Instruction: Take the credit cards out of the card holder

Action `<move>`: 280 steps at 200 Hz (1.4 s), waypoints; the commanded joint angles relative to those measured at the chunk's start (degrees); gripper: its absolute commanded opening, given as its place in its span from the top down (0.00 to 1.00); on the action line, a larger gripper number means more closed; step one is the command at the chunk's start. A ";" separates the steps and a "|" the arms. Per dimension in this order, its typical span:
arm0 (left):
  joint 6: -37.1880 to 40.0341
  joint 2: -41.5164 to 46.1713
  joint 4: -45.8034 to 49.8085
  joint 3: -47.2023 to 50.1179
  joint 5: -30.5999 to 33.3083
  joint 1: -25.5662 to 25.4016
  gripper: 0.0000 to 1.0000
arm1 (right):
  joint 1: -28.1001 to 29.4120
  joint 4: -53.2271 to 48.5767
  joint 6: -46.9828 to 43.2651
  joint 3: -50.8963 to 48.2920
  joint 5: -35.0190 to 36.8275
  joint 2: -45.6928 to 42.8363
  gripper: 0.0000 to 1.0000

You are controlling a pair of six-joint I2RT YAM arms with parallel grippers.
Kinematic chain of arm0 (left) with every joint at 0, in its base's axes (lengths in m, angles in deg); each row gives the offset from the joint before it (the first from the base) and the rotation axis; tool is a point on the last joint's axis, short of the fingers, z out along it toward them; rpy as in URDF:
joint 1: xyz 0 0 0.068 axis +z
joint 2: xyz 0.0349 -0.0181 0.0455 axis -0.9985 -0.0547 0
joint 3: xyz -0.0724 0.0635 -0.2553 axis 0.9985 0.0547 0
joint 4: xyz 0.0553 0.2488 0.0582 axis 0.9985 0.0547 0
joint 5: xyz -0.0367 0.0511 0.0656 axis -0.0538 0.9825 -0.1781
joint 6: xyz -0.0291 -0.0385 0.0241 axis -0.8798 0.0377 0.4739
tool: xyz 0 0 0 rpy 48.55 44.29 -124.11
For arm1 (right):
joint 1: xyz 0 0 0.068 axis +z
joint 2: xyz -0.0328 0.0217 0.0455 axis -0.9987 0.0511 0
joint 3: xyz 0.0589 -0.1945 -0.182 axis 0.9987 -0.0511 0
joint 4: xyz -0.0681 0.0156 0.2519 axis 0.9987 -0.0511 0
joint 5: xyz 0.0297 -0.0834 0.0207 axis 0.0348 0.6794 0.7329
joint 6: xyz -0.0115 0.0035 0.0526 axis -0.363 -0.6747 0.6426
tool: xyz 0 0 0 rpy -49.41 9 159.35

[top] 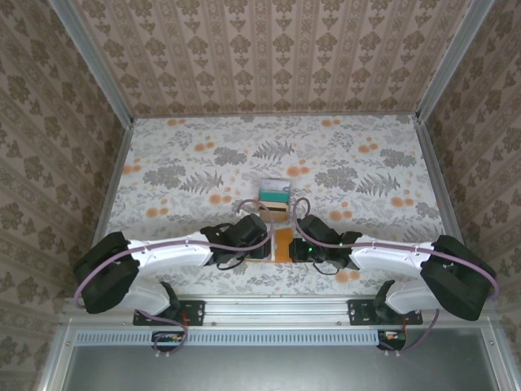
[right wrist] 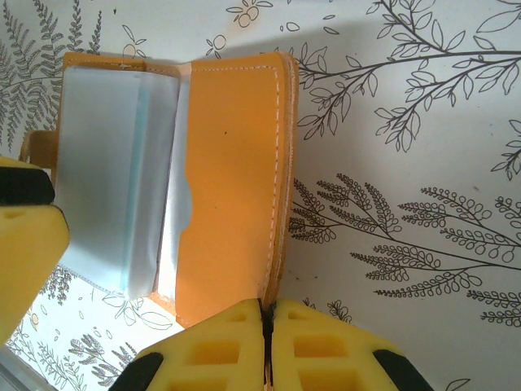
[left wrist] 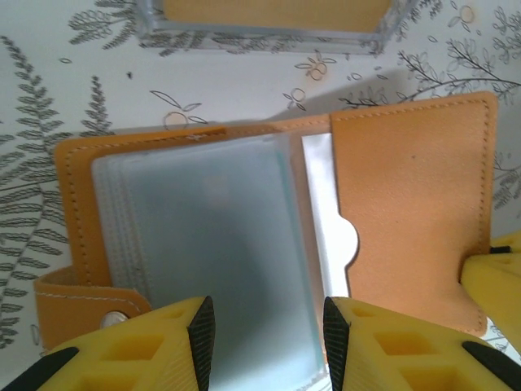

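From my remote station: the card holder (left wrist: 407, 204) lies open and face up on the flowered table (right wrist: 407, 81), at the near middle between the two arms. Its long axis runs across the table from left to right, and its fold points away toward the back wall. The left half carries a stack of grey-blue sleeves (left wrist: 212, 220), with a snap tab (left wrist: 81, 300) jutting from the middle of the left edge. The right half is a plain orange pocket (right wrist: 228, 187) whose thumb notch opens toward the fold. A pale strip (left wrist: 320, 204) shows at that mouth, and I cannot tell whether it is a card.

My left hand (left wrist: 269, 334) is released, its fingers (left wrist: 201, 330) parted over the near edge of the sleeves. I cannot tell whether they touch. My right hand (right wrist: 266, 314) is clenched, fingertips pressed together at the near right corner of the orange cover. Whether any leather is caught between them I cannot make out.

The credit cards (top: 275, 195), pale, teal and orange-tan with a dark stripe, lie overlapped and crosswise just beyond the holder.
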 commanded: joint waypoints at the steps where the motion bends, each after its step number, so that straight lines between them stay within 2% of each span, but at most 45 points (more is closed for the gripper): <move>1: -1.31 2.09 2.64 1.07 2.39 0.87 0.57 | -0.14 -0.72 0.28 -0.32 -0.58 -0.10 0.90; 171: -2.20 -2.11 -1.33 2.75 -1.61 2.17 0.57 | -0.17 -0.36 0.37 -0.31 -0.73 0.09 0.90; 280: -2.11 -1.89 -11.95 5.22 -8.23 2.33 0.47 | -0.15 0.30 0.60 -1.01 -0.75 0.49 0.90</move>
